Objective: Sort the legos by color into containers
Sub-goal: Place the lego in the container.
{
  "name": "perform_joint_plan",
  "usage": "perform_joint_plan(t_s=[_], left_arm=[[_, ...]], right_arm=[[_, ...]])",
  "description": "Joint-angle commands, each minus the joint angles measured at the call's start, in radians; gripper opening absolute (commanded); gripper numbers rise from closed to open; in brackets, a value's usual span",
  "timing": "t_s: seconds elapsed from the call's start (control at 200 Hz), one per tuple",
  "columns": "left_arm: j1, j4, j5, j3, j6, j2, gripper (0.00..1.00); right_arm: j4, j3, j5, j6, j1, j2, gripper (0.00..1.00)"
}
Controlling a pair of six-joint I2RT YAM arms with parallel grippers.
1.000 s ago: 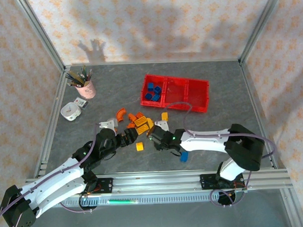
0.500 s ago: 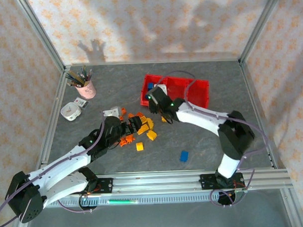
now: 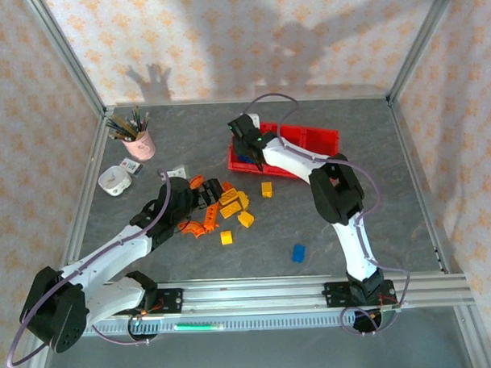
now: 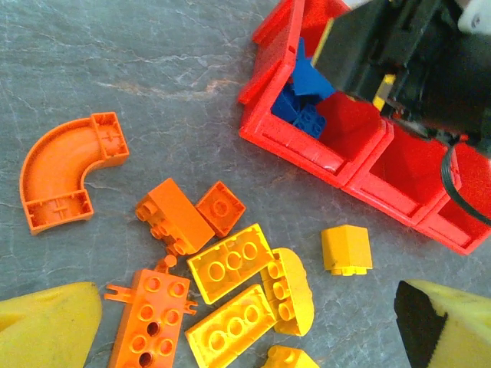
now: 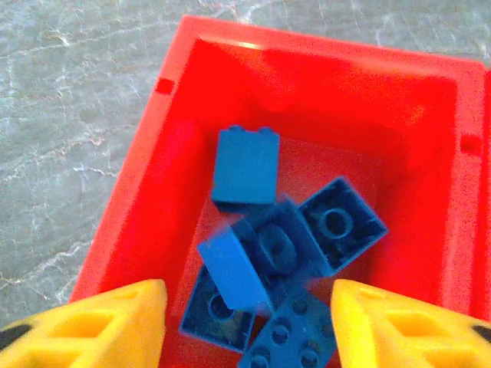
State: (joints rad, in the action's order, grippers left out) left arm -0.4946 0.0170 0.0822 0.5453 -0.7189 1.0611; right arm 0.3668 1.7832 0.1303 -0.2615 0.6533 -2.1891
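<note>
The containers [image 3: 323,133], three joined red bins, stand at the back right. My right gripper [image 3: 247,142] hovers over the leftmost bin [image 5: 153,192], open [image 5: 249,322]. Below it lie several blue legos [image 5: 337,222], and one blurred blue block [image 5: 242,276] is dropping onto them. My left gripper [image 3: 207,198] is open [image 4: 245,330] low over a pile of yellow [image 4: 230,261] and orange legos [image 4: 173,215], gripping none. An orange arch [image 4: 57,165] lies left of the pile. One blue lego [image 3: 298,252] sits alone near the front.
A pink cup of pencils [image 3: 139,139] and a small white round object [image 3: 115,180] stand at the back left. Single yellow blocks [image 3: 267,189] lie apart from the pile. Metal frame rails border the table on all sides.
My right arm swung from the table's front up to the leftmost bin and its jaws opened, letting a blue block go. My left gripper advanced farther over the pile.
</note>
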Motion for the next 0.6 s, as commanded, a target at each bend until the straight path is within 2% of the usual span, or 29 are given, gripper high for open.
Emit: perform_joint_plan(t_s=[0.0, 0.315, 0.596], left_arm=[[0.007, 0.019, 0.016, 0.042, 0.036, 0.009, 0.99], [0.001, 0.017, 0.083, 0.041, 0.042, 0.008, 0.99], [-0.094, -0.01, 0.054, 0.016, 0.026, -0.046, 0.99]], right_arm=[[0.039, 0.033, -0.006, 0.021, -0.003, 0.028, 0.62], [-0.025, -0.228, -0.115, -0.004, 0.018, 0.297, 0.65], [-0.006, -0.606, -0.109, -0.088, 0.06, 0.609, 0.71]])
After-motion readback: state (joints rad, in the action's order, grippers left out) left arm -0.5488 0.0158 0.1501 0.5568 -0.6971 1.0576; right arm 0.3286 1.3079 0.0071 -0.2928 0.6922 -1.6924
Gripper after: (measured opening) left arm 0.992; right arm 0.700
